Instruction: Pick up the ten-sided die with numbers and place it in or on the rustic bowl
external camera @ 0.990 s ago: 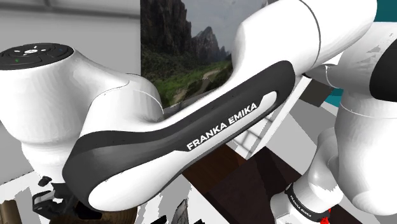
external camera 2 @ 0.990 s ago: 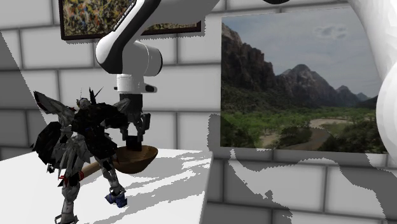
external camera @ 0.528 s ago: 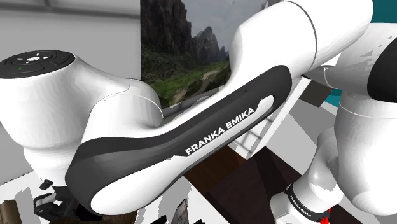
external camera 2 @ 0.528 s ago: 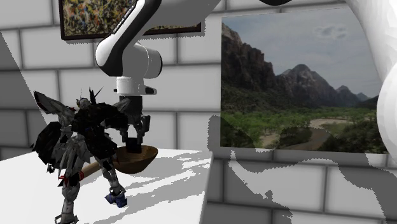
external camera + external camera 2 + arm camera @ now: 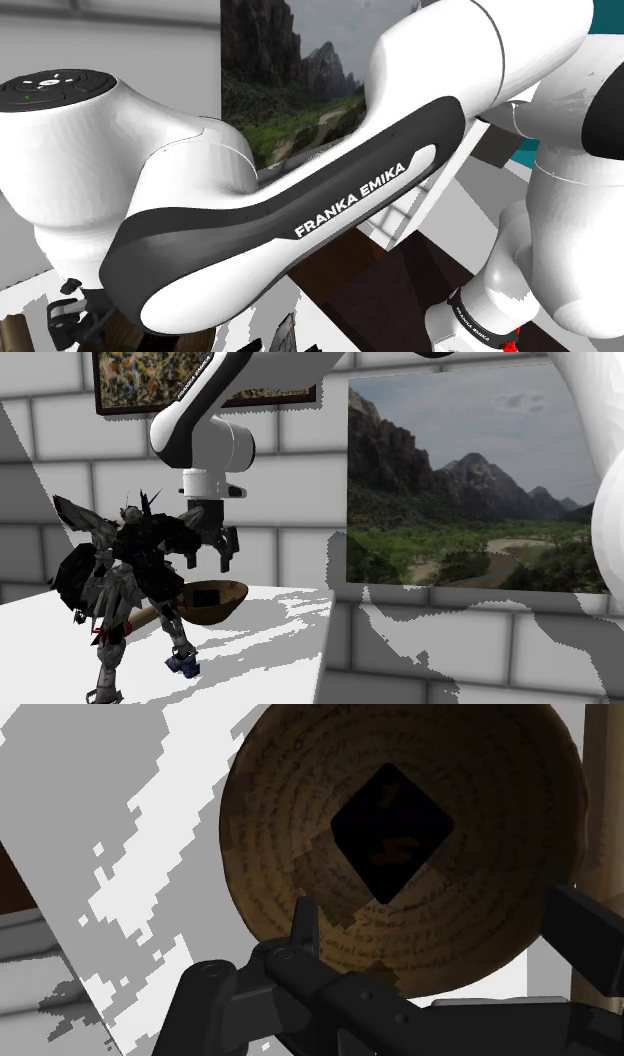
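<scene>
A dark ten-sided die [image 5: 392, 829] with faint orange marks lies in the middle of the brown wooden bowl [image 5: 300, 834]. My gripper [image 5: 445, 924] hangs open just above the bowl, its two black fingers [image 5: 305, 926] spread wide and touching nothing. In the second exterior view the gripper [image 5: 215, 550] stands a short way over the bowl [image 5: 228, 597], and the die [image 5: 203, 597] shows as a dark patch inside it. In the shoulder view the white arm covers the scene, with the hand [image 5: 72, 312] at the lower left.
A black and white toy robot figure [image 5: 115, 577] stands on the white table [image 5: 260, 642] right in front of the bowl and hides part of the hand. A wooden stick lies beside the bowl. The table's edge [image 5: 322, 652] is near the second exterior view's middle.
The fingers have sprung apart and let go of the die, which now rests in the bowl. The hand has risen slightly above the bowl.
</scene>
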Available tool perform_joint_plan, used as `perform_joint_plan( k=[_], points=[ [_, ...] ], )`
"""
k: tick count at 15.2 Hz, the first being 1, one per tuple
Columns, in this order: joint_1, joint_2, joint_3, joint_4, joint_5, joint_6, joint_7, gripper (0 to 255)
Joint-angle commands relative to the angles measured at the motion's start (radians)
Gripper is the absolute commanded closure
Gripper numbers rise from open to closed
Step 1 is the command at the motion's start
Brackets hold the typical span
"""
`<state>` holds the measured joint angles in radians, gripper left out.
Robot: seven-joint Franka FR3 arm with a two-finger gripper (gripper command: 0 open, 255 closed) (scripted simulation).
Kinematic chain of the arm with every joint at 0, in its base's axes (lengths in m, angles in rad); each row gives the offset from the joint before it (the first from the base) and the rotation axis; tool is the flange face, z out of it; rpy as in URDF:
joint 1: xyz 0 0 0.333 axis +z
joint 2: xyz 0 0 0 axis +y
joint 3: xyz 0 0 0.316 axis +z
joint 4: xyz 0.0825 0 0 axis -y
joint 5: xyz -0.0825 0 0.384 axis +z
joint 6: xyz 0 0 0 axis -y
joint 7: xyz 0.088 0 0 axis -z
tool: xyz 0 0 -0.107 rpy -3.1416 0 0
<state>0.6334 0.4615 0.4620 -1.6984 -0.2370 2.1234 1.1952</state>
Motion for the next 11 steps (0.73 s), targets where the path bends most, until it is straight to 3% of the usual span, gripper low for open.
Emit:
perform_joint_plan(
  k=[1,3,11],
  points=[
    [-0.003,-0.021,0.007,0.022,0.012,-0.040,-0.008,0],
    [-0.007,-0.044,0.014,0.050,0.026,-0.089,-0.017,0],
    [-0.007,-0.044,0.014,0.050,0.026,-0.089,-0.017,0]
  ],
)
